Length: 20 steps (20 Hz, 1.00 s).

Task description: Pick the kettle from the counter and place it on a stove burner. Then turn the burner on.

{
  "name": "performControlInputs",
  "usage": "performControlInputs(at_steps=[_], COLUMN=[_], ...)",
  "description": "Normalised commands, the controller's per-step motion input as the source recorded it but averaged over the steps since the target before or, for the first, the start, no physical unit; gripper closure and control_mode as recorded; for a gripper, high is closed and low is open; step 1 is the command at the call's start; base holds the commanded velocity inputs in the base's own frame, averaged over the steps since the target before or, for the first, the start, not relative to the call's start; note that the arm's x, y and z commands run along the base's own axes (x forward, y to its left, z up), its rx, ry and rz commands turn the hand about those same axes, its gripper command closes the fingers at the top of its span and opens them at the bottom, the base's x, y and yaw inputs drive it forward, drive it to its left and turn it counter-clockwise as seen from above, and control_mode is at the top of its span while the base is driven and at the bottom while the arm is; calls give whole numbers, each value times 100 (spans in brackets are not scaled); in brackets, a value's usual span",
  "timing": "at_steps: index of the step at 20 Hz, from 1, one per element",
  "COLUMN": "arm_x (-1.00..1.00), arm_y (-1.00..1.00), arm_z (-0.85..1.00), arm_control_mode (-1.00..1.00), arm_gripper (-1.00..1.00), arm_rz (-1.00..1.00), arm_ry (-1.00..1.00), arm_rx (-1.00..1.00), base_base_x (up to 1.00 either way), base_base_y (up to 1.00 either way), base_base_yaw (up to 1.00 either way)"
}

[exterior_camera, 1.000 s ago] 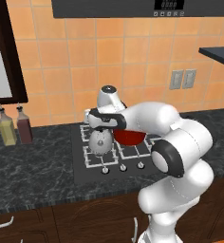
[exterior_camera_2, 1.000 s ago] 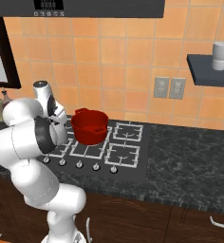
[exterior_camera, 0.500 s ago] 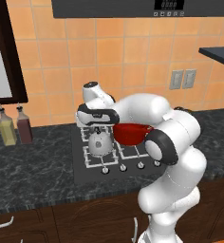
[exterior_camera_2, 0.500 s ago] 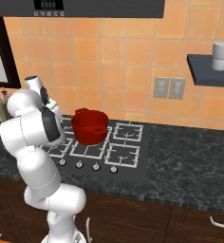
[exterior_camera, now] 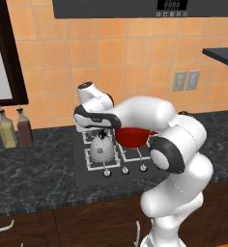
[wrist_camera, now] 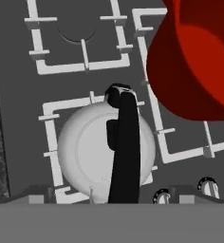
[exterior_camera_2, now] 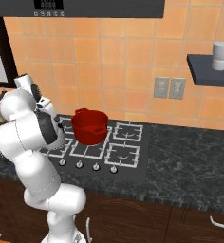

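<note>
On the front-left stove burner [wrist_camera: 52,142] sits the kettle [exterior_camera: 101,149], directly under the robot's hand.

From the hand view, the kettle's silvery dome fills the grate, its black handle [wrist_camera: 125,147] arching over the top. Just beside it, on the neighbouring grate, stands a red pot [exterior_camera: 133,137], apart from the kettle. Small round knobs [exterior_camera: 124,170] line the cooktop's front edge. The fingers are open; they show far apart on either side of the kettle's handle. Two glass bottles [exterior_camera: 17,128] stand well to the left on the dark speckled countertop [exterior_camera: 34,178].
</note>
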Motion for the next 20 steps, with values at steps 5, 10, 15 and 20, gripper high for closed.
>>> performControlInputs(at_steps=[5, 10, 15, 20], arm_x=[-68, -99, -86, -55], arm_y=[-18, -23, -14, -13], arm_z=[35, 9, -5, -10], arm_control_mode=[-100, -100, -100, -100], arm_gripper=[-100, -100, -100, -100], arm_rz=[5, 5, 12, 16], arm_ry=[-4, -1, 0, 0], arm_rx=[0, 0, 0, 0], base_base_x=[0, 0, 0, 0], base_base_y=[0, 0, 0, 0], base_base_yaw=[0, 0, 0, 0])
